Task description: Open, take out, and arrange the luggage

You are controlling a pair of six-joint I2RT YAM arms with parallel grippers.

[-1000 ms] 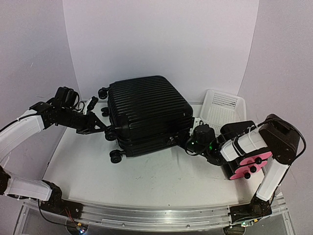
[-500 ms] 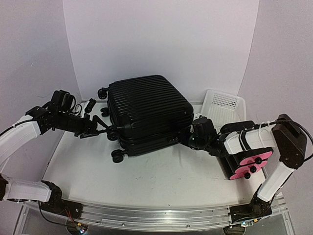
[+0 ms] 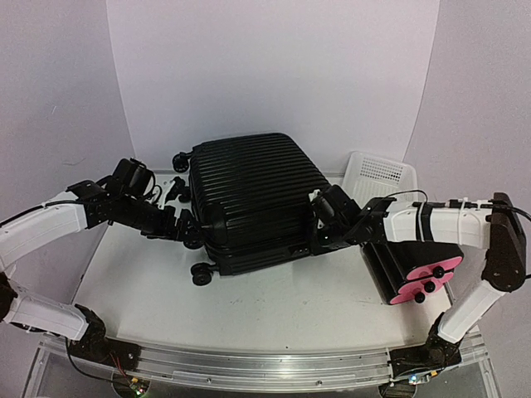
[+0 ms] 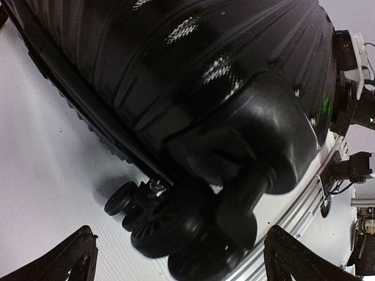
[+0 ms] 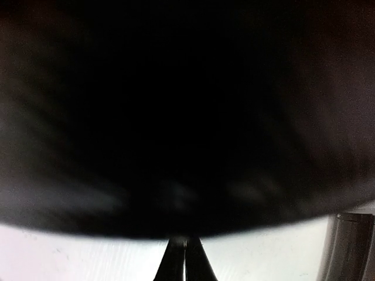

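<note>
"Top external view: where is the large black ribbed hard-shell suitcase (image 3: 253, 195)?"
"Flat on the white table (image 3: 274, 303), closed, lying between the two grippers. Its long axis runs from one set of jaws to the other, wheels toward the left gripper (image 4: 179, 249)."
"And the jaws?"
"Left ones wide apart, a black corner wheel (image 4: 170, 225) right between them, nothing gripped. On the right gripper (image 5: 186, 260) they are pressed together, empty, with dark shell directly ahead."
"Which arm opens it?"
"Probably the right; the seam between the halves seems to lie just beyond its tips."
</note>
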